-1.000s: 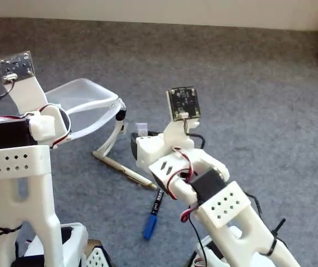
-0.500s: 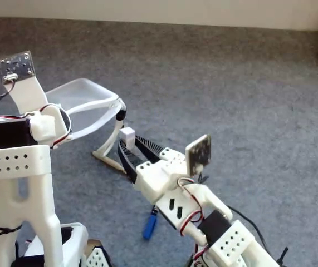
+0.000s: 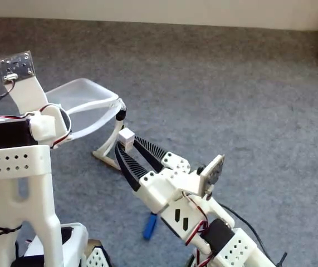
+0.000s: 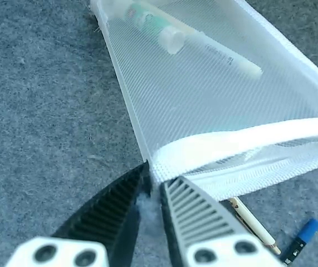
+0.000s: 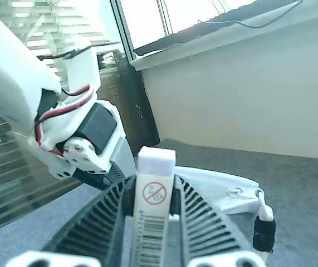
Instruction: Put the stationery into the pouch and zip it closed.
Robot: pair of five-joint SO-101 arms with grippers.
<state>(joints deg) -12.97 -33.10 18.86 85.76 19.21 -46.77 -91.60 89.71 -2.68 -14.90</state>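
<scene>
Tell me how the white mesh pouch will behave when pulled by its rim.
Probably floppy: the translucent white mesh pouch bends at its rim where the left gripper pinches it. Likely light: thin mesh, a white pen showing through. It might drag over the grey carpet.

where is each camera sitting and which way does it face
High view: fixed above, looking down on the carpet; shows the left arm and right arm.
Left wrist view: on the left wrist, looking down along the left pincer, shut on the rim of the mesh pouch.
Right wrist view: on the right wrist, looking level along the right pincer, shut on a white block, toward the left arm and a window.
Shared: all three show the pouch; high and left wrist views share the blue-capped pen.
</scene>
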